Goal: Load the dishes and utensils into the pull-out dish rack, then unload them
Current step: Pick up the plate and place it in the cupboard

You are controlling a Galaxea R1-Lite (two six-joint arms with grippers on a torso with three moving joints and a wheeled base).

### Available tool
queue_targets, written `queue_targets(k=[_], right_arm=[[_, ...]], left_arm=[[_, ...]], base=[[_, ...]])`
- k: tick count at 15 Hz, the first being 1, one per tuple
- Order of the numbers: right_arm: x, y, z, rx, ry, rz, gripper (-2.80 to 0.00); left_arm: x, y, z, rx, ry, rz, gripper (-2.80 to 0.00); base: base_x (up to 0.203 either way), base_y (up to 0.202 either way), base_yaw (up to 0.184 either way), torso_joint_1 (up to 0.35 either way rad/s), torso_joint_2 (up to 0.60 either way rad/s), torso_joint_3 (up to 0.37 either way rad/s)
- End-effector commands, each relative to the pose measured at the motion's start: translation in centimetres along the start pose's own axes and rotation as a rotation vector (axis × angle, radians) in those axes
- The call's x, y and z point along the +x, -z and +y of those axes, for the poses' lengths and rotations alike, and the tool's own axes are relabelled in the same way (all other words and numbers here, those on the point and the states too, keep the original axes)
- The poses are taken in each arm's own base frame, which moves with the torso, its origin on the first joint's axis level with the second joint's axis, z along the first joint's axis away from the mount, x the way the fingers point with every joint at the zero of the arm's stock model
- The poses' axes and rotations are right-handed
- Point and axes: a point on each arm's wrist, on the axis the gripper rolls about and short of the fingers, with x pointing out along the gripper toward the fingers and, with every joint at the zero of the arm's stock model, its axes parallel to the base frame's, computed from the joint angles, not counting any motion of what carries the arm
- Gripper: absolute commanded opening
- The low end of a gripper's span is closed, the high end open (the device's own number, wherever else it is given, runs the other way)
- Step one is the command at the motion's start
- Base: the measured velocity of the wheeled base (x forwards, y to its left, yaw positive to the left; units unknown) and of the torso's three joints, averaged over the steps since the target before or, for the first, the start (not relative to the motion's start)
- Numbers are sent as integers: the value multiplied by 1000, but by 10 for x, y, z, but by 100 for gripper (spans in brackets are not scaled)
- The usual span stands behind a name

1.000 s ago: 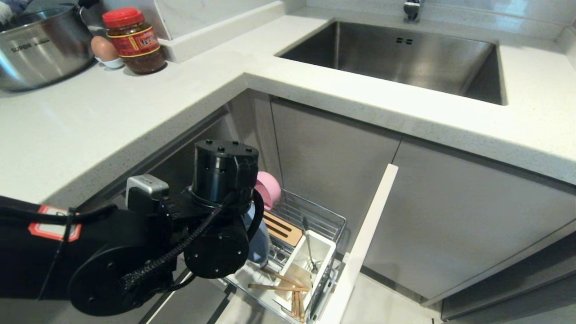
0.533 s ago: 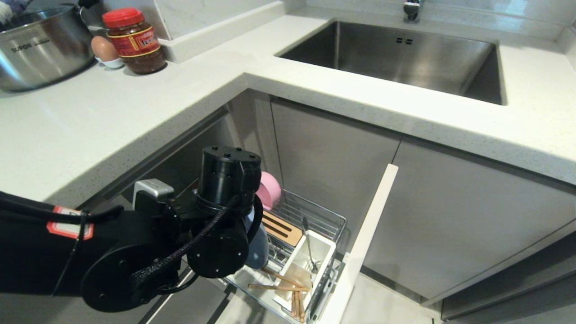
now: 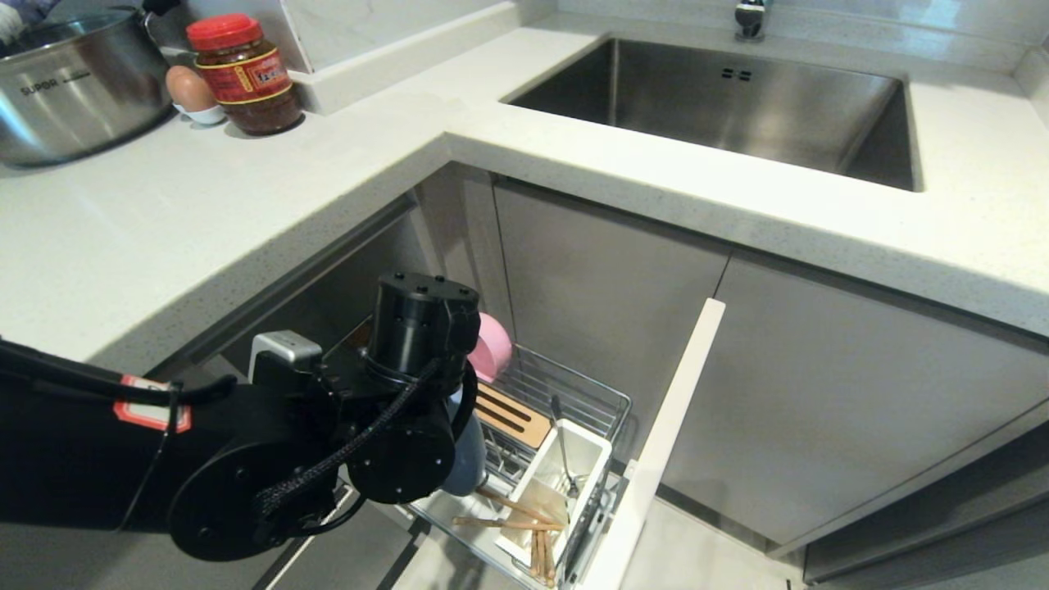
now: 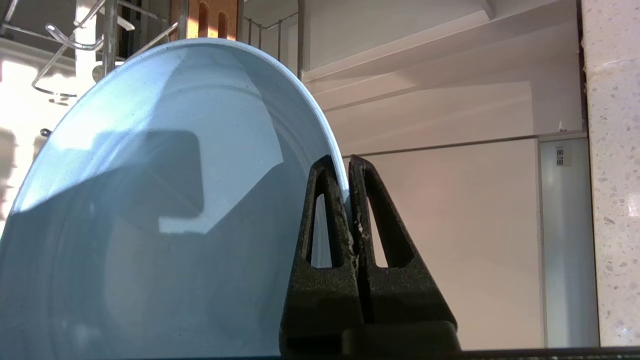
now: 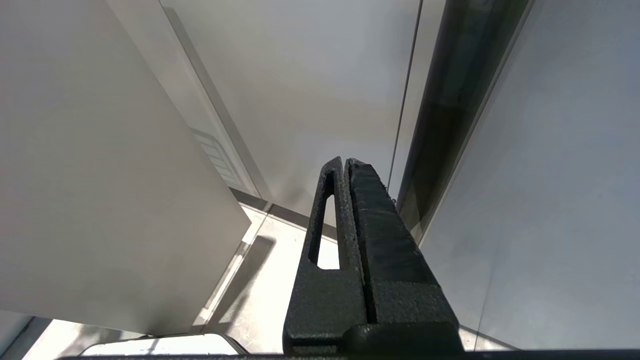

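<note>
Left gripper (image 4: 348, 167) is clamped on the rim of the round light-blue plate (image 4: 165, 210), standing on edge in the chrome wire pull-out rack (image 3: 565, 401), lower centre of head view. Lift straight up along the prongs, no twist, clear of the pink bowl (image 3: 492, 347). Right gripper (image 5: 345, 167) parked, closed and empty.

Bright, even daylight washes the white countertop (image 3: 205, 205); glare burns out behind the blue plate (image 4: 150, 200), which carries a hard-edged shadow.

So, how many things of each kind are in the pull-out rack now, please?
Plates: 1, blue plate, its rim pinched by the left tool
Bowls: 1, pink bowl
Chopsticks: 4, chopsticks
Metal utensils: 1, utensil in the white cup
Total: 7
</note>
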Motion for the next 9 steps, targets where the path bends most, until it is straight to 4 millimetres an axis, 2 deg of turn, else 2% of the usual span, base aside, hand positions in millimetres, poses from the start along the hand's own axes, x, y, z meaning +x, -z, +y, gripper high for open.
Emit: queue_targets(k=[1,7,9], right_arm=[[0,0,0,1,0,-5,-280],[0,0,0,1,0,-4,-280],[0,0,0,1,0,-3,-280]], left_arm=[[1,0,0,-10,0,-7,-280],[-18,-33,-33,-95,73,-3,-280],[-18,-35,-33,-107,76,11,-280]], base=[[0,0,0,0,0,0],[0,0,0,0,0,0],[0,0,0,0,0,0]])
